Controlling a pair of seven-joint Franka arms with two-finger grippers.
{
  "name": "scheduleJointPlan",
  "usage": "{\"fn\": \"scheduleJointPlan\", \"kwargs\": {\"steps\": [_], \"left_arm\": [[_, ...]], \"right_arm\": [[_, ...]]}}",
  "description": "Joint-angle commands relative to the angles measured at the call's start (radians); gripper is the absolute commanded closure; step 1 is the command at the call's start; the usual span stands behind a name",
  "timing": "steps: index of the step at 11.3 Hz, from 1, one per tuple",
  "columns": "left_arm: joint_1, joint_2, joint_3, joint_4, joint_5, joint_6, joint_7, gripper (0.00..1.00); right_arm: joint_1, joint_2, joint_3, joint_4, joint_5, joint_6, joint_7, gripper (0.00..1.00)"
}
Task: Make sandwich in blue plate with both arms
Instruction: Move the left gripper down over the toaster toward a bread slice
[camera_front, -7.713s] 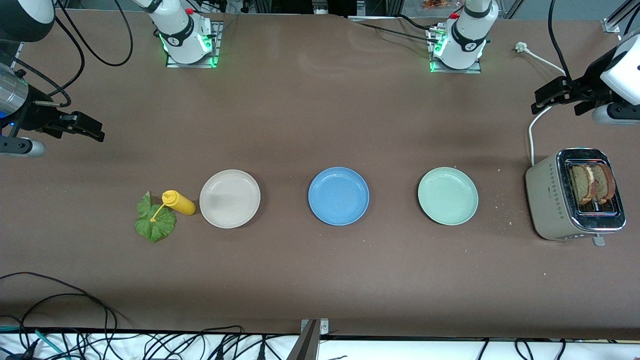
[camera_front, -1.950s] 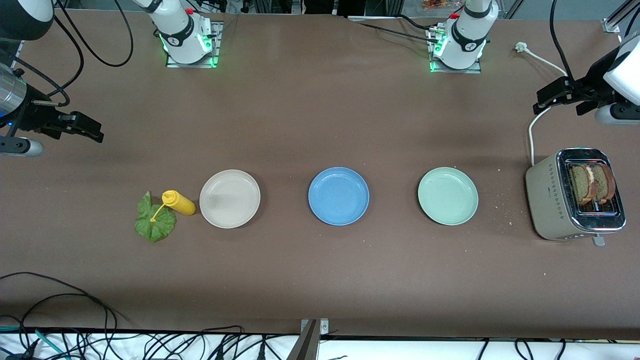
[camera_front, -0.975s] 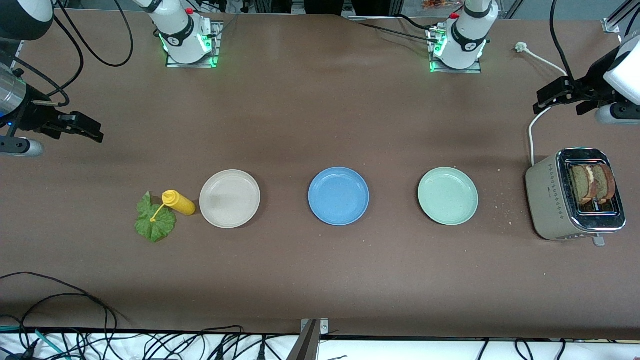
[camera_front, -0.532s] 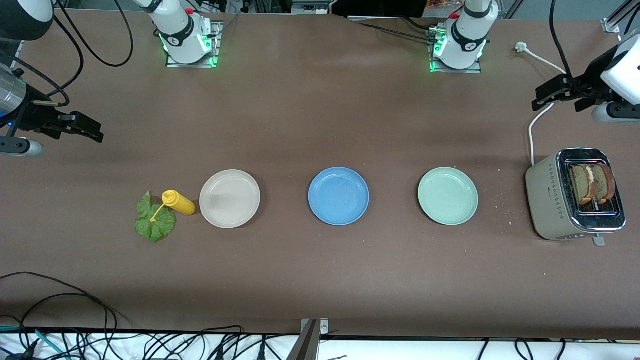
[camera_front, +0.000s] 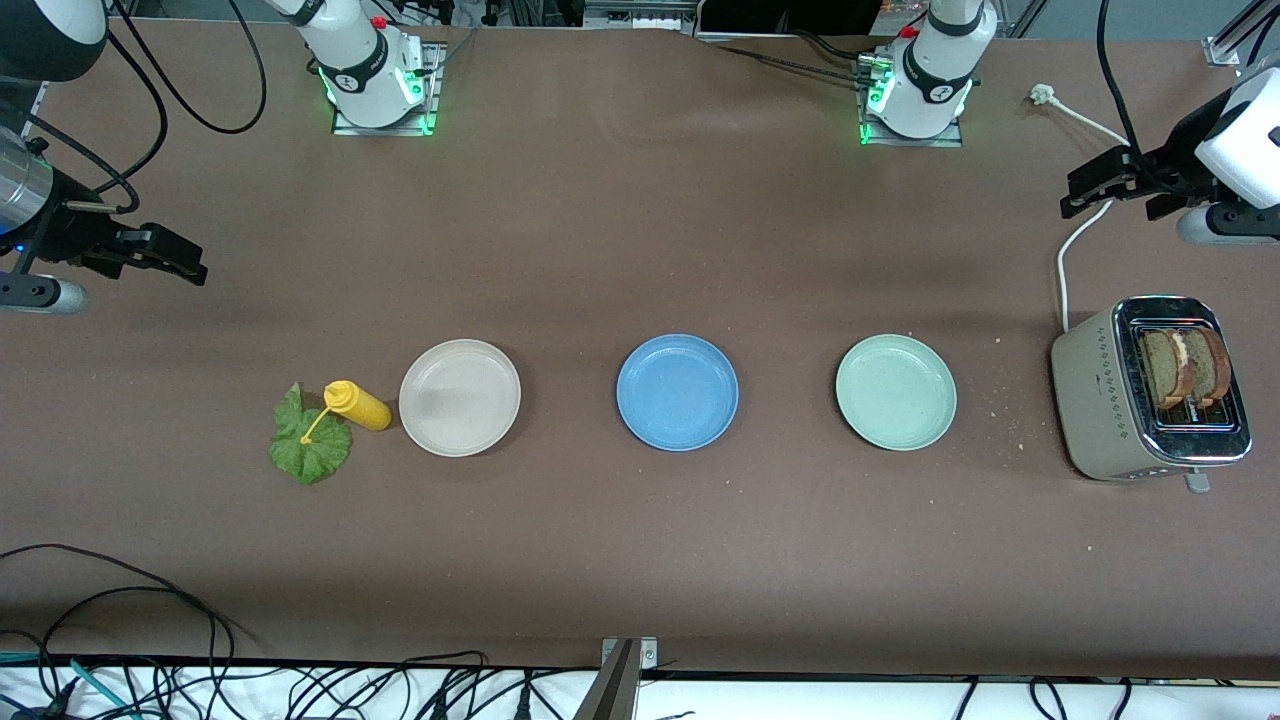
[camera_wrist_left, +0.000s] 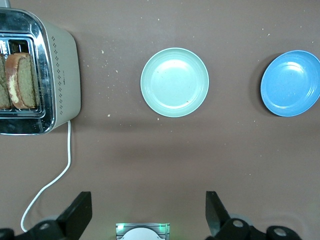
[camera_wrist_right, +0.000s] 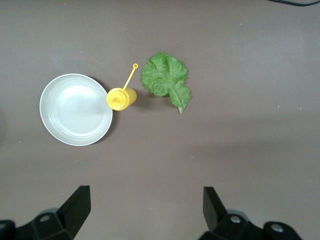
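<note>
Blue plate (camera_front: 677, 391) bare, mid-table between beige plate (camera_front: 459, 397) and green plate (camera_front: 895, 391). Bread slices (camera_front: 1185, 367) upright in toaster (camera_front: 1145, 400). Lettuce (camera_front: 309, 445) beside yellow bottle (camera_front: 357, 405). Left gripper (camera_front: 1105, 180) spread wide over cord (camera_front: 1066, 262); right gripper (camera_front: 160, 254) spread wide over bare table (camera_front: 620, 230).

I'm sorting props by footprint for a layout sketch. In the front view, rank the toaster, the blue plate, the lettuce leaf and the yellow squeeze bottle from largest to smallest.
1. Toaster, clearly the largest.
2. Blue plate.
3. Lettuce leaf.
4. Yellow squeeze bottle, the smallest, standing beside the leaf, so its seen outline understates its height.
</note>
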Motion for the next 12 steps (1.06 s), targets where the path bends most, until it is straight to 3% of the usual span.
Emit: {"fn": "scheduleJointPlan", "kwargs": {"steps": [1,9,12], "left_arm": [[0.005,-0.012,-0.008,-0.001,0.027,-0.016,-0.008,0.0],[0.008,0.007,0.001,0.002,0.042,-0.019,-0.003,0.0],[0.083,0.077,0.004,0.01,0.09,0.047,0.017,0.0]], "right_arm": [[-0.005,0.001,-0.001,0.009,0.012,-0.011,-0.019,0.0],[-0.005,0.001,-0.001,0.009,0.012,-0.011,-0.019,0.0],[-0.005,0.001,-0.001,0.009,0.012,-0.011,-0.019,0.0]]}}
